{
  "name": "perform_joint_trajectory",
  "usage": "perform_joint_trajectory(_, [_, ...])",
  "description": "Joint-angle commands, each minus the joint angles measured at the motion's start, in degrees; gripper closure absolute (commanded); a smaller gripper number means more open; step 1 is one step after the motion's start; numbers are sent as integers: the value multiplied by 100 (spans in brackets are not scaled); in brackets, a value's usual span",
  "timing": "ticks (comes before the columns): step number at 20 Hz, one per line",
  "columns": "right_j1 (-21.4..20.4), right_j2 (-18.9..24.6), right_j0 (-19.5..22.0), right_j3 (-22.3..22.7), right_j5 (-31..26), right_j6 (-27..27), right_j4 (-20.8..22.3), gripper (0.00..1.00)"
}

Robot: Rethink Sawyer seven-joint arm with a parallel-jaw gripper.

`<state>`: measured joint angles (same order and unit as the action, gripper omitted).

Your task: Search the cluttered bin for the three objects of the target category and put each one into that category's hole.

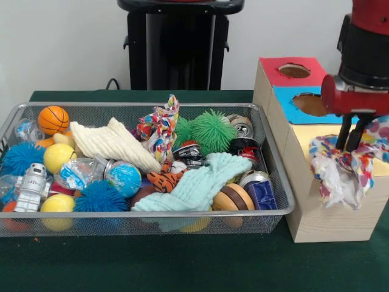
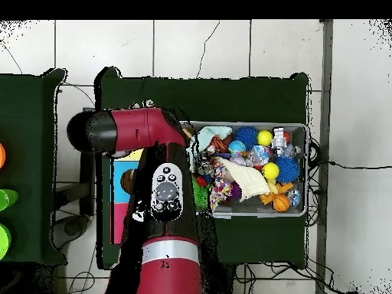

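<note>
In the front view my gripper (image 1: 351, 145) hangs over the yellow end of the wooden box (image 1: 322, 213) at the right. It is shut on a multicoloured patterned cloth (image 1: 340, 170), which droops over the box's top and front edge. The yellow section's hole is hidden by this cloth. The red hole (image 1: 294, 70) and blue hole (image 1: 310, 103) lie behind it. In the wire bin (image 1: 140, 105) lie a cream knitted cloth (image 1: 115, 143), a mint knitted cloth (image 1: 200, 179) and another patterned cloth (image 1: 159, 128). In the overhead view my arm (image 2: 164, 199) covers the gripper.
The bin also holds an orange mini basketball (image 1: 53, 118), yellow balls, blue and green spiky balls (image 1: 213, 129), cans, a globe ball (image 1: 124, 176) and a toy robot (image 1: 30, 185). The bin (image 2: 308, 164) sits right of the box in the overhead view.
</note>
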<state>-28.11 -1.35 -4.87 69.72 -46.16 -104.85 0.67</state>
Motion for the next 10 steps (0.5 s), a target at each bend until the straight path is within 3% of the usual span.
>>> perform_joint_trajectory(1, [-502,163,202,72,-806,-29,122,100])
perform_joint_trajectory(10, [-580,343,291,185,-763,40,99,100])
